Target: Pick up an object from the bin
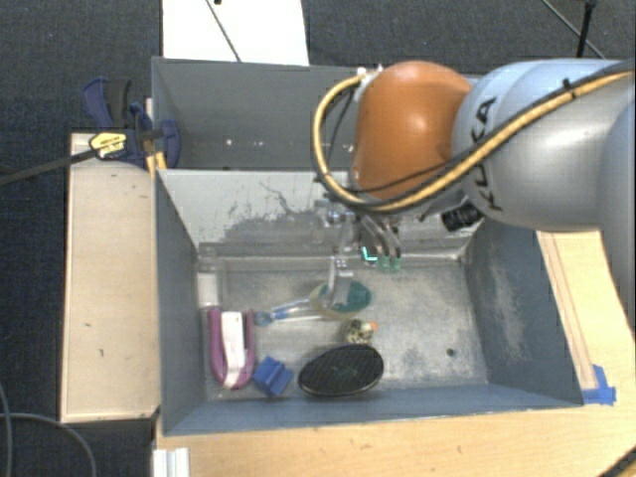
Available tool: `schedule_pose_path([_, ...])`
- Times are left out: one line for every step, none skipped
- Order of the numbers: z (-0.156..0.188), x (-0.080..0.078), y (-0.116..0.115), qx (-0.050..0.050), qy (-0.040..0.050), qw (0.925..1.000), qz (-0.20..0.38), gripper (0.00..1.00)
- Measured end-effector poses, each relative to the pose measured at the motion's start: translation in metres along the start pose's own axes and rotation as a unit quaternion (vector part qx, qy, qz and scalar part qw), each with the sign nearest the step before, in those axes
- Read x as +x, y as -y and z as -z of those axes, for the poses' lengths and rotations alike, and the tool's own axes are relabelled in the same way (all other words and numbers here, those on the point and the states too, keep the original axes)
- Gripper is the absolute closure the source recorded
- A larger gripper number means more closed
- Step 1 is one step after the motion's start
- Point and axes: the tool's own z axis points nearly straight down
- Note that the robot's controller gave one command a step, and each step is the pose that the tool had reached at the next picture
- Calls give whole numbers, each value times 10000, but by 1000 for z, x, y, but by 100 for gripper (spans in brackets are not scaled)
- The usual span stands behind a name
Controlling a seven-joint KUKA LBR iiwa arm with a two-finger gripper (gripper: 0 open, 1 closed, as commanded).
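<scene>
Crowding is posing the main risk: the teal piece (356,294) is lying against the pale head end of a blue-handled brush (283,313), so a hand (345,271) closing here could be catching both, or nudging one aside and coming up with nothing. The teal piece is looking low and rounded, so I am judging that it may be slipping out of a pinch taken too high. A yellowish bit (360,331) is sitting just in front of it, with a black oval (341,370) beyond by the front wall; either could be getting pushed by an off-centre descent. The hand is hanging under the orange cover over the middle of the bin (512,301), its tip just above the teal piece. Whether they are touching I cannot tell, nor whether the hand is spread or pressed together. The teal piece is lying mid-floor, directly beneath the tip, with a purple-and-white thing (227,351) and a blue block (270,376) well off in the front-left corner.
</scene>
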Motion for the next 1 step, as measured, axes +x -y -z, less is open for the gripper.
schedule_pose_path([-115, 16, 29, 5, 2, 9993, 369, 0])
